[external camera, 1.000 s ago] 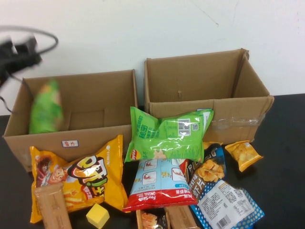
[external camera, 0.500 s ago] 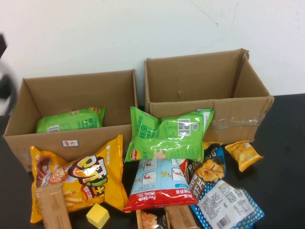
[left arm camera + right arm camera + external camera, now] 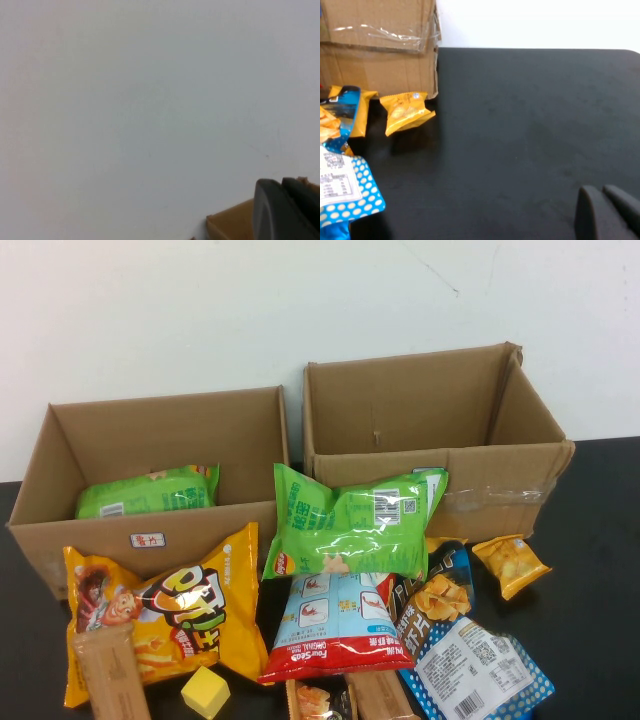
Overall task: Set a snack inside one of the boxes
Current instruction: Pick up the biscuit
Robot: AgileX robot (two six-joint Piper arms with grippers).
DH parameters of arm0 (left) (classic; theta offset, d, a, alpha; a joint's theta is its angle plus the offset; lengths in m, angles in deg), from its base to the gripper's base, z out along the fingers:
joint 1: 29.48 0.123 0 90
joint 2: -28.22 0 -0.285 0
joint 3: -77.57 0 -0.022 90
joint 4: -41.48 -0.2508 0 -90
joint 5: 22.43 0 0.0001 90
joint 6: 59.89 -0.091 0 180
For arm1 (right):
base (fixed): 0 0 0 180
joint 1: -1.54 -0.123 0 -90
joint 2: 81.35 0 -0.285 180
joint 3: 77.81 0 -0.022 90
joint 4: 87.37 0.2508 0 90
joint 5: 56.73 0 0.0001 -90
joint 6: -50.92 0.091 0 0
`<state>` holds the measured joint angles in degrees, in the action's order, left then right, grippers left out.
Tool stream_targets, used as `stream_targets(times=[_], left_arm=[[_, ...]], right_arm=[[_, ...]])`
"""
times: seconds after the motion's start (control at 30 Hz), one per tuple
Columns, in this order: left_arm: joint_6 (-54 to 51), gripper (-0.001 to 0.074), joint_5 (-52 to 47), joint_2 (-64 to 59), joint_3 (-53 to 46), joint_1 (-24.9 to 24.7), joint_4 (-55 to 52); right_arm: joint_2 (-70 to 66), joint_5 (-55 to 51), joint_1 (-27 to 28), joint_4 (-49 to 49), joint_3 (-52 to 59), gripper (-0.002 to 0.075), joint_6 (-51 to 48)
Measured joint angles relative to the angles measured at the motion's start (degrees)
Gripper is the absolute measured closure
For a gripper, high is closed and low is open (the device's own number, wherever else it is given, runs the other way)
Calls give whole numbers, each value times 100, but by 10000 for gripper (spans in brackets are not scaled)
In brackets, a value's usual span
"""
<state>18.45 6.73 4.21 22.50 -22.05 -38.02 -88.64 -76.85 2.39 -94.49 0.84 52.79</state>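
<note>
A green snack bag [image 3: 147, 491] lies inside the left cardboard box [image 3: 150, 540]. The right cardboard box [image 3: 440, 465] stands beside it, and I see nothing in it. Neither arm shows in the high view. My left gripper [image 3: 282, 192] is shut and empty, raised against the white wall with a corner of a box [image 3: 230, 225] beside it. My right gripper [image 3: 602, 196] is shut and empty, low over the black table [image 3: 530, 125] to the right of the snack pile.
In front of the boxes lie several snacks: a large green bag [image 3: 350, 522], an orange bag [image 3: 165, 615], a red and white bag [image 3: 330, 625], a blue dotted bag [image 3: 475, 665], a small orange pack [image 3: 510, 562] [image 3: 406, 111] and a yellow cube [image 3: 205, 692].
The green bag dropped from the left gripper into the left box and now lies flat. The left arm drew back out of the high view and its gripper shut. The right arm stayed still.
</note>
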Motion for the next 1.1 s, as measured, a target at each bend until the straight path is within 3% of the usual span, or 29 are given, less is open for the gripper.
stream_targets(times=[0.4, 0.9, 1.0, 1.1], left_arm=[[1771, 735, -158, 760, -790, 0, -807], [1906, 735, -119, 760, -844, 0, -970], [1734, 736, -217, 760, -868, 0, -380], [517, 736, -409, 772, -1033, 0, 1046]], right_arm=[[0, 0, 0, 0, 0, 727, 0], [0, 0, 0, 0, 0, 727, 0], [0, 0, 0, 0, 0, 727, 0], [0, 0, 0, 0, 0, 727, 0]])
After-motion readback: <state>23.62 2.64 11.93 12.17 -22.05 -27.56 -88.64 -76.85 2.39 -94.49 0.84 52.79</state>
